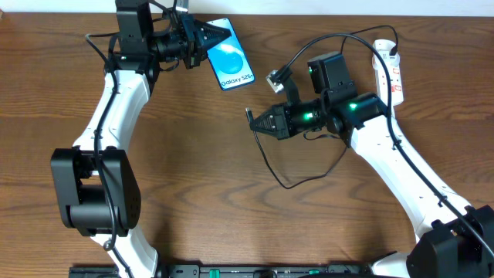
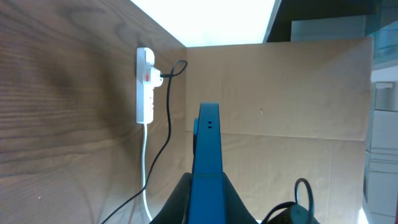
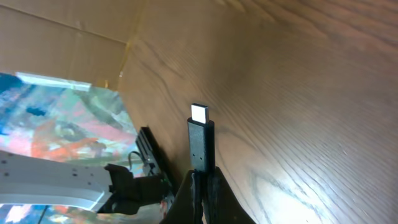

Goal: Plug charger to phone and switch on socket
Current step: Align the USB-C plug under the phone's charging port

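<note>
Clamping slim blue-screen smartphone (image 1: 231, 58) in left gripper (image 1: 212, 37), far edge, long axis diagonal; pinching thin black charger cable (image 3: 201, 143) in right gripper (image 1: 257, 122), tip facing far edge.

The phone (image 1: 230, 55), blue screen reading "Galaxy S25+", was angled near the desk's (image 1: 193, 170) far edge. The charger's (image 3: 201, 143) black plug tip pointed toward it. The white socket (image 1: 388, 66) lay far right.

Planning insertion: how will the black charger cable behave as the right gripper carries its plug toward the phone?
The charger probably trails limply; it lies in loose loops. Its plug tip is likely rigid, standing straight out of the right gripper. It looks thin, so probably light.
</note>
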You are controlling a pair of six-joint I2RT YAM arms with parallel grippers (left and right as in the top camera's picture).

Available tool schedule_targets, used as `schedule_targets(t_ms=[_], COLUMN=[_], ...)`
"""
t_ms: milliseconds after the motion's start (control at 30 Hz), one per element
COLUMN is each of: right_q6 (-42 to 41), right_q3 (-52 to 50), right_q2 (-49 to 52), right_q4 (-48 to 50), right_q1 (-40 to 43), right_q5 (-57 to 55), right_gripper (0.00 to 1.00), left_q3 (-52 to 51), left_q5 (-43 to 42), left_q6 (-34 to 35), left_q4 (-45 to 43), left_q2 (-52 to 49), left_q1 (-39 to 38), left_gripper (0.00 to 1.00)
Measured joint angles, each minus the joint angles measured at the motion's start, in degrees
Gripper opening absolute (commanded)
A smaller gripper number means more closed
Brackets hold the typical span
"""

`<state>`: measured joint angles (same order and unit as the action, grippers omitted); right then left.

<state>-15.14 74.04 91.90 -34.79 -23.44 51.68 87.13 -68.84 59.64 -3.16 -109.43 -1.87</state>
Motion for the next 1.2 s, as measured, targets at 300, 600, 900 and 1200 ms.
schedule_targets(t_ms=[300, 600, 900, 1200], right_q6=[-1.68, -3.58, -3.96, -4.33], right_q3=[0.00, 0.00, 0.00, 0.00], right_q2=[0.00, 0.00, 0.00, 0.00], right_q4=[4.42, 8.15, 8.52, 9.22], right_q1=[0.00, 0.00, 0.00, -0.52], right_q5=[1.55, 2.56, 2.51, 2.38], right_gripper=[0.01, 0.01, 0.01, 0.01], left_q3=[0.00, 0.00, 0.00, 0.00], left_q5=[-0.31, -0.74, -0.92, -0.92], left_q6=[-0.57, -1.03, -1.03, -1.18], left_q4=[0.00, 3.28, 4.22, 4.22], left_q2=[0.00, 0.00, 0.00, 0.00], left_q1=[0.00, 0.00, 0.00, 0.00], left_gripper=[0.07, 0.07, 0.07, 0.07])
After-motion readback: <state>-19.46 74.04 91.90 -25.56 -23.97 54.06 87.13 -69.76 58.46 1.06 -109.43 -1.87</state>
